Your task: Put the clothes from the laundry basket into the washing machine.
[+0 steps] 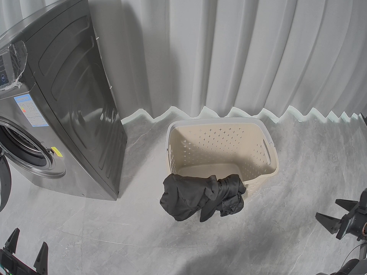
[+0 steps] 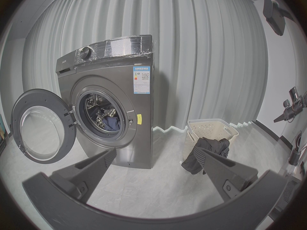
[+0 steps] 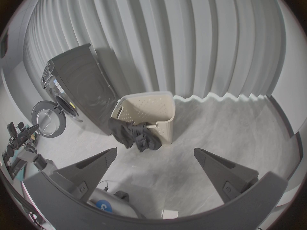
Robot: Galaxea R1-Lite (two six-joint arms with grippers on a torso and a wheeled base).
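Observation:
A cream laundry basket (image 1: 267,149) stands on the floor before the curtain. A dark grey garment (image 1: 202,195) hangs over its near rim (image 2: 208,149) (image 3: 136,134). The grey washing machine (image 1: 69,96) stands to the left with its round door (image 2: 41,126) swung open; dark blue cloth (image 2: 110,123) lies in the drum. My left gripper (image 1: 26,245) is low at the near left, open and holding nothing. My right gripper (image 1: 336,214) is at the near right, open too, away from the basket (image 3: 150,109).
A white pleated curtain (image 1: 237,46) runs along the back. The pale marble-patterned floor (image 1: 126,226) spreads between me, the basket and the machine. The machine's open door (image 1: 4,180) juts out at the far left edge.

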